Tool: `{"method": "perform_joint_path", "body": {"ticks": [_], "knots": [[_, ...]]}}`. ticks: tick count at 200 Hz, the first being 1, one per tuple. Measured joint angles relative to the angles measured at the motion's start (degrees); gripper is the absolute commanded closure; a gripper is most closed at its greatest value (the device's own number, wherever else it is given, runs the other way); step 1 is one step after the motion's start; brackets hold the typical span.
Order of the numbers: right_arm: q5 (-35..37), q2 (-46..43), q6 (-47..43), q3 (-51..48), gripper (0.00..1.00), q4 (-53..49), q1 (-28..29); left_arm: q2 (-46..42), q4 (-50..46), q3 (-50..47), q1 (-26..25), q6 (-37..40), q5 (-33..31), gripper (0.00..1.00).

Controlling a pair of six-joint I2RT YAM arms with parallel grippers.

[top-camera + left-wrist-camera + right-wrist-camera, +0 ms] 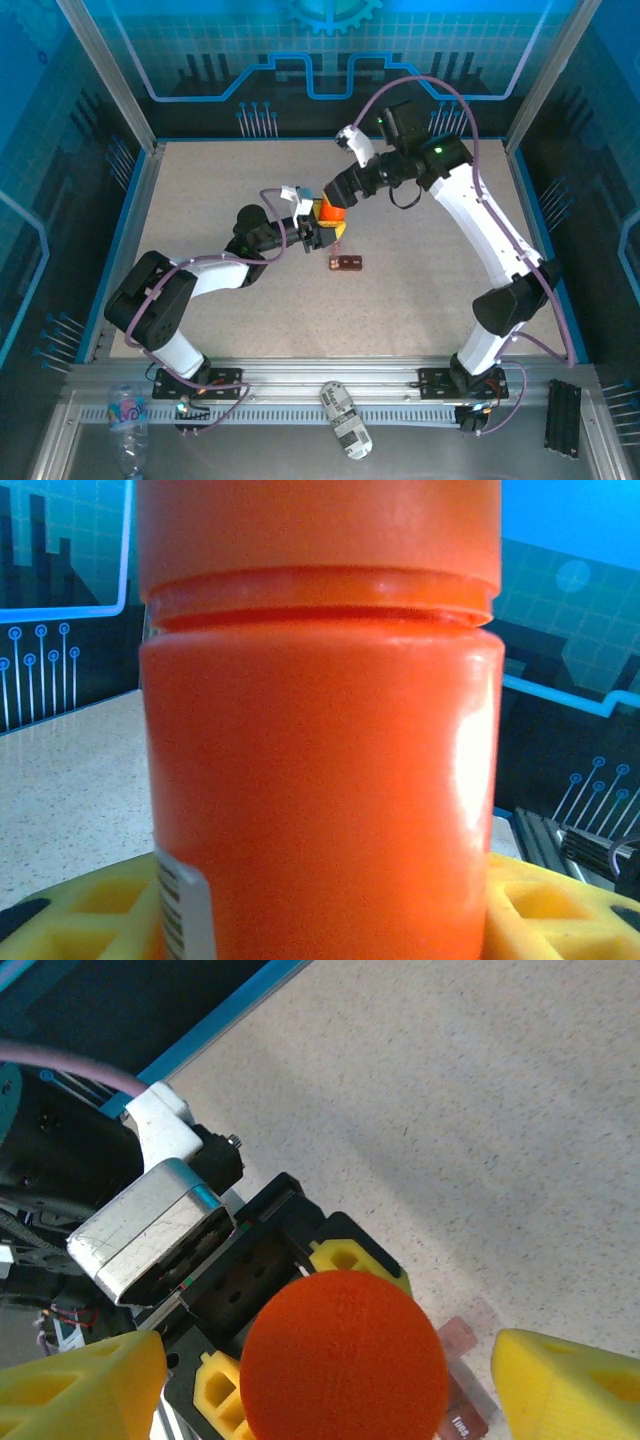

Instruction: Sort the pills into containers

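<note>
Left hand (325, 231) has the orange bottle (331, 212) pinched between its yellow fingers (560, 910). It's closed partway onto the lower body of the bottle, with the cap (345, 1355) pointing up. This is all pretty much dead centre of the counter (200, 190). The base is hanging well above the counter. From the left wrist camera there's also a white label strip (185, 910) low on the bottle's side.

Right hand (338, 196) reaches in from the 1 o'clock side and sits right over the cap. Its jaws are spread wide, with one yellow fingertip (85, 1390) on each side of the cap. You can see a gap on both sides, so it isn't gripping anything.

The containers are a small dark maroon three-cell box (347, 263). It lies flat on the counter at about 5 o'clock from the bottle, well below it, and neither hand is touching it. From the right wrist camera its edge pokes out past the cap at around 4 o'clock.
</note>
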Motion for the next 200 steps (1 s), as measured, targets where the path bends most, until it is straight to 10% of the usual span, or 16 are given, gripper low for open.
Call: {"method": "perform_joint_path", "body": {"ticks": [139, 200], "knots": [[4.76, -1.81, 8.28, -7.04, 0.63, 5.73, 1.14, 0.42, -2.19, 0.11, 0.15, -0.66, 0.83, 1.00], [24.74, -10.51, 28.83, -25.73, 0.63, 21.94, 6.43, -0.35, -11.56, -0.96, -6.05, 13.11, -18.14, 1.00]]}}
